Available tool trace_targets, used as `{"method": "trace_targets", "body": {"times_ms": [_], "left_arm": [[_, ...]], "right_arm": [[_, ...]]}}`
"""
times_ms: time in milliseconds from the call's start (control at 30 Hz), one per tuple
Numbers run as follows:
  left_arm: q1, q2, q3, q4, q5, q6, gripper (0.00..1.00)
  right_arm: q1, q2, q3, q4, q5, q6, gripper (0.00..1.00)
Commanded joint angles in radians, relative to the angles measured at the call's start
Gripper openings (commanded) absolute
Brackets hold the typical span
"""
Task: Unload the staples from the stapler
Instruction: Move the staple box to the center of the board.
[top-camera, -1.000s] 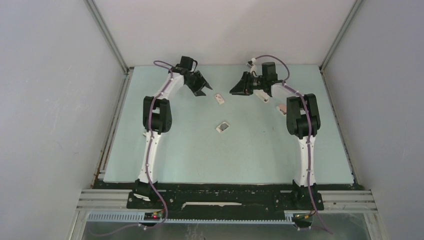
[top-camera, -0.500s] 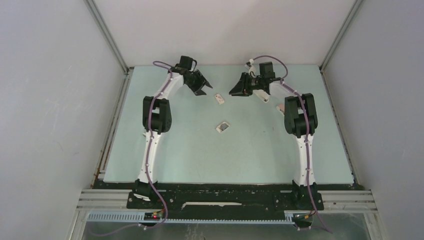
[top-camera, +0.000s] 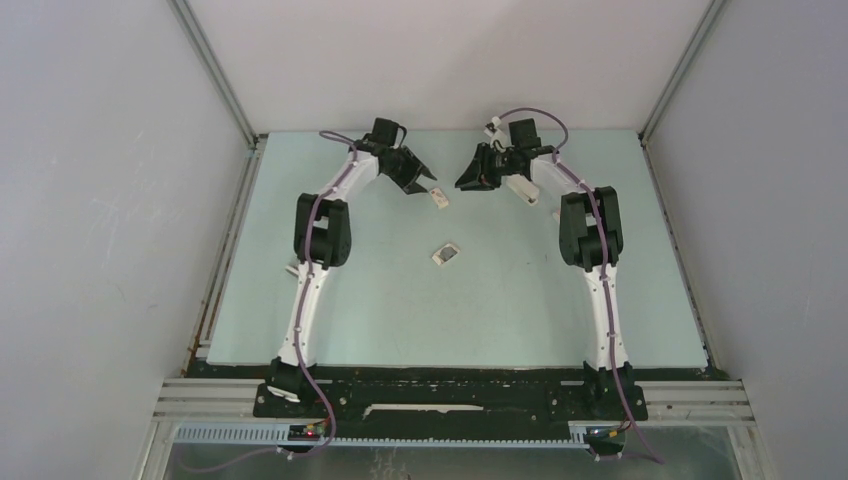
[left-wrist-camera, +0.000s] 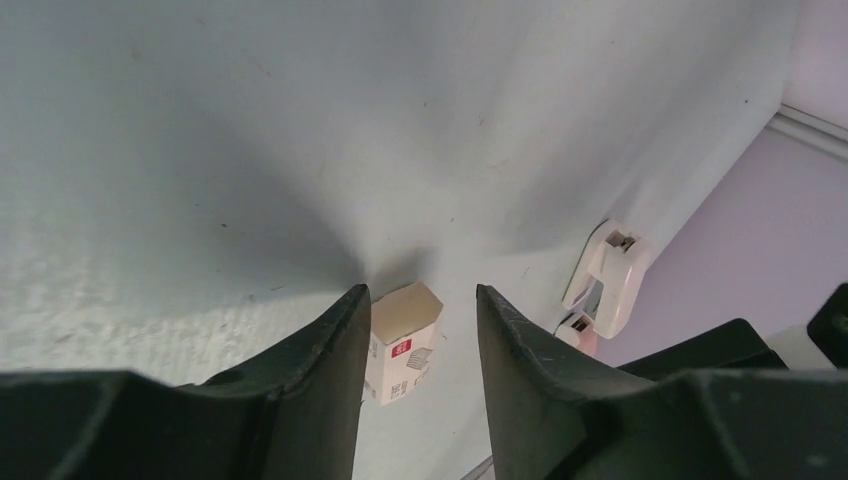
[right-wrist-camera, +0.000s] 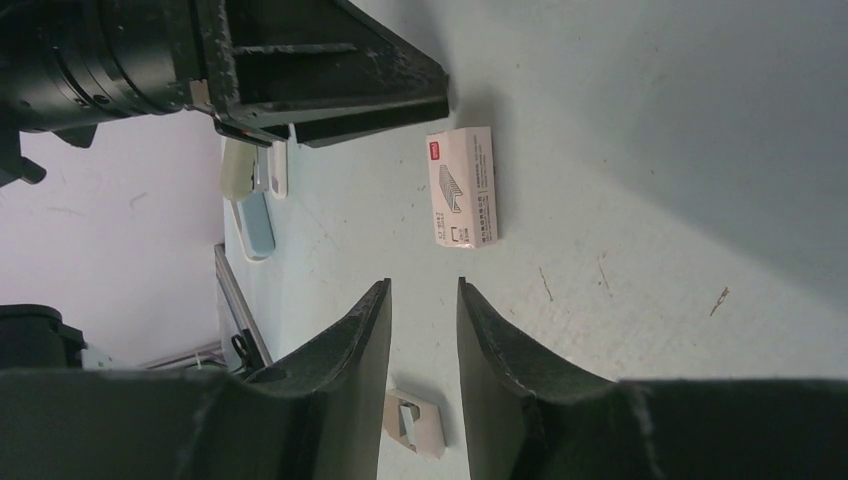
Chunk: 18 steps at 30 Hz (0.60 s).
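A white box of staples shows in every view. A small beige stapler (top-camera: 446, 254) lies mid-table; the right wrist view shows it (right-wrist-camera: 415, 425) between and below my fingers. A white stapler (top-camera: 520, 187) lies under my right arm; the left wrist view shows it (left-wrist-camera: 605, 278) at the right. My left gripper (top-camera: 420, 185) is open and empty, and in its wrist view (left-wrist-camera: 415, 290) its tips frame a white box with a red mark (left-wrist-camera: 400, 340). My right gripper (top-camera: 468, 182) is open and empty, and in its wrist view (right-wrist-camera: 422, 283) it points at the table below the box (right-wrist-camera: 462, 186).
The white box (top-camera: 438, 197) lies on the table between the two grippers. A white and blue stapler (right-wrist-camera: 252, 195) lies near the table's left rail. A pink item (top-camera: 560, 215) lies by my right arm. Grey walls enclose the table.
My left gripper has moved right, close to the white box. My right gripper has shifted slightly left and back. The box and staplers have not moved.
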<state>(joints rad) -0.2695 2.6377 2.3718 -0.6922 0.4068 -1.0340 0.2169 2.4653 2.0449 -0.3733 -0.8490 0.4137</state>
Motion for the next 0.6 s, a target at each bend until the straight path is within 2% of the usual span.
{"method": "trace_targets", "body": {"times_ms": [0,267,567], "left_arm": [[-0.017,0.011,0.092,0.022,0.007,-0.071,0.47],[-0.039,0.023,0.102,0.015,0.0,-0.115,0.33],[-0.086,0.003,0.075,-0.045,0.023,-0.067,0.31]], "right_arm": [[0.003,-0.001,0.037,-0.033,-0.001,-0.015,0.38],[-0.03,-0.048,0.003,0.012,-0.024,0.011,0.38],[-0.073,-0.103,-0.043,-0.012,-0.029,-0.03,0.38]]}}
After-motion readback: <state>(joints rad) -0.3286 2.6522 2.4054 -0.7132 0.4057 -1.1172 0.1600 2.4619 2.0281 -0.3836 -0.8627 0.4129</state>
